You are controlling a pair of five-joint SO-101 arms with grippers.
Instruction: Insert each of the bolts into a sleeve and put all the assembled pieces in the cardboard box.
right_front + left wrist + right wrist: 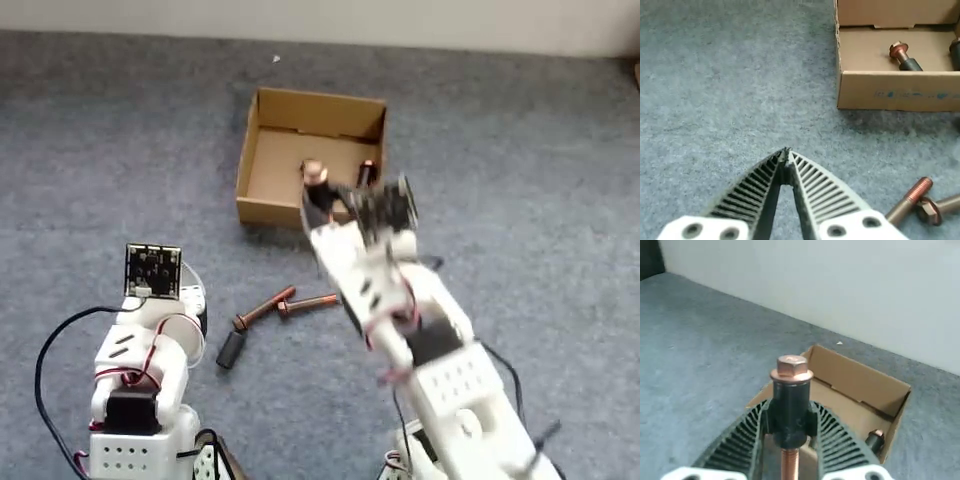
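Note:
My right gripper (pixel 789 415) is shut on an assembled piece, a copper bolt (pixel 791 368) standing upright in a black sleeve (pixel 790 407). In the high view that gripper (pixel 320 197) holds it over the front wall of the cardboard box (pixel 262 120). Another assembled piece (pixel 367 170) lies inside the box, and the left wrist view has one (pixel 903 56) on the box floor. Two loose copper bolts (pixel 265 306) (pixel 312 301) and a loose black sleeve (pixel 232 350) lie on the carpet. My left gripper (pixel 786 152) is shut and empty, low over the carpet, short of the bolts (pixel 910 196).
Grey carpet covers the whole floor. The left arm (pixel 150 340) sits at the near left, left of the loose parts. A pale wall (pixel 850 285) runs behind the box. Open carpet lies left and right of the box.

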